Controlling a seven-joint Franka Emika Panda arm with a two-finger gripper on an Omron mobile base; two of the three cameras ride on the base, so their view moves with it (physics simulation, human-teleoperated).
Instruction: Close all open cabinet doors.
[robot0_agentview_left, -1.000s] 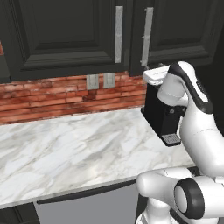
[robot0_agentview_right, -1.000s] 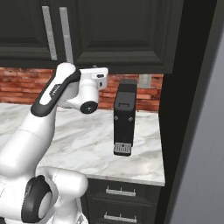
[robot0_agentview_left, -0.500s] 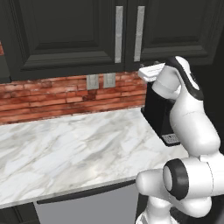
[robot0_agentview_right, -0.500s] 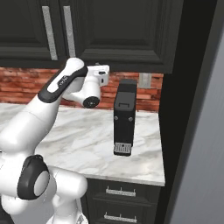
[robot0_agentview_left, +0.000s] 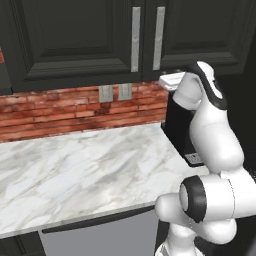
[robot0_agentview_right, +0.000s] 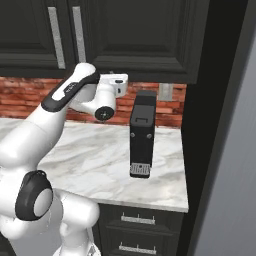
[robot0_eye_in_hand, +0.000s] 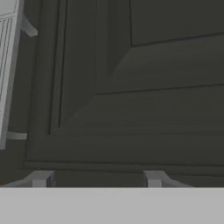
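**Hand raised to the cabinet doors above the table**

We saw the cabinet doors (robot0_agentview_left: 75, 40) hanging flush along the wall above the brick backsplash (robot0_agentview_left: 75, 107), their silver bar handles (robot0_agentview_left: 136, 39) side by side at the seam. In the hand view the jaws (robot0_eye_in_hand: 96, 178) stood apart with nothing between the two fingertips (robot0_eye_in_hand: 40, 178), facing the recessed panel of one door close up (a handle ran along the left edge of that view). The white arm (robot0_agentview_right: 75, 92) reached up beside the black coffee machine (robot0_agentview_right: 142, 132), which stood on the marble table (robot0_agentview_left: 75, 170).
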